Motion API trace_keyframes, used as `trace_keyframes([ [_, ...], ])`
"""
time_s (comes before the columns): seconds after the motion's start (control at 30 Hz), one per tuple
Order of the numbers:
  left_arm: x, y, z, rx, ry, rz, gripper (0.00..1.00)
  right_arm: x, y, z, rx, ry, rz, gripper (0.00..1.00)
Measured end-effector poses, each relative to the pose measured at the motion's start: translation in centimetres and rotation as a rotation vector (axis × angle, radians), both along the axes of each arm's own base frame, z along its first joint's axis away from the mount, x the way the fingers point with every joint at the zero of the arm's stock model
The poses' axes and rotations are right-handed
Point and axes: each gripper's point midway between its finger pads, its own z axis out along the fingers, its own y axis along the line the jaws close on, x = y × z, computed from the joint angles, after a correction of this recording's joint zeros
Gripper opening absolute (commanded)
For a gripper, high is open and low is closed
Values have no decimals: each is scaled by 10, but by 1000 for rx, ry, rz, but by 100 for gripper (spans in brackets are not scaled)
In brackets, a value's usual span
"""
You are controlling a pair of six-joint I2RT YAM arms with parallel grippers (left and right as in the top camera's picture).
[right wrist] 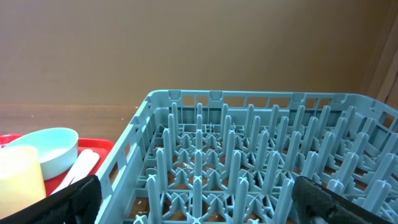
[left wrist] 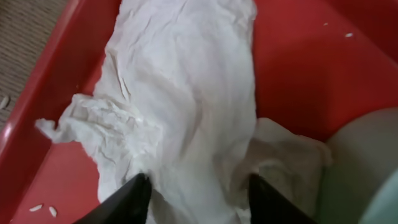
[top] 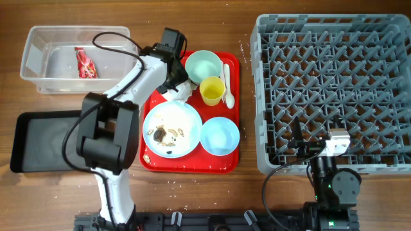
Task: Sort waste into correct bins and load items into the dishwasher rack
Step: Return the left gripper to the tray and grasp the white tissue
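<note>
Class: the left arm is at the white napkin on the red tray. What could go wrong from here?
1. The jaws straddle only one end of the napkin; it may slip free or trail when lifted.
2. Trailing paper could sweep rice crumbs off the red tray or nudge the yellow cup beside it.

Top-down overhead, close wrists, shared tray (top: pixel 192 164)

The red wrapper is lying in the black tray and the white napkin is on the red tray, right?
Not quite: the overhead view shows the red wrapper in the clear box, not the black tray. The white napkin is on the red tray.
</note>
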Motion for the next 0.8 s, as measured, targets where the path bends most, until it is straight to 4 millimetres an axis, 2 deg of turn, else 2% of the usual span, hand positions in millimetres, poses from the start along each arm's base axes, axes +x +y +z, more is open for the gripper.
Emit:
trace_keyframes([
  [0.07,-2,1,-8,4,17,5,37,0,0,0,0,0,0,100],
  [0.17,-2,1,-8,3,17,11,13,0,0,0,0,0,0,100],
  [0.2,-2,1,-8,3,17,8,8,0,0,0,0,0,0,100],
  [0.33,-1,1,-1,2,5,14,8,0,0,0,0,0,0,100],
  [0.4,-1,1,15,-5,-17,14,5,0,0,0,0,0,0,100],
  [0.53,-1,2,70,-37,-115,17,4,0,0,0,0,0,0,100],
  [0.6,-1,2,90,-49,-157,18,4,0,0,0,0,0,0,100],
  [0.8,-4,10,132,-75,-239,33,4,0,0,0,0,0,0,100],
])
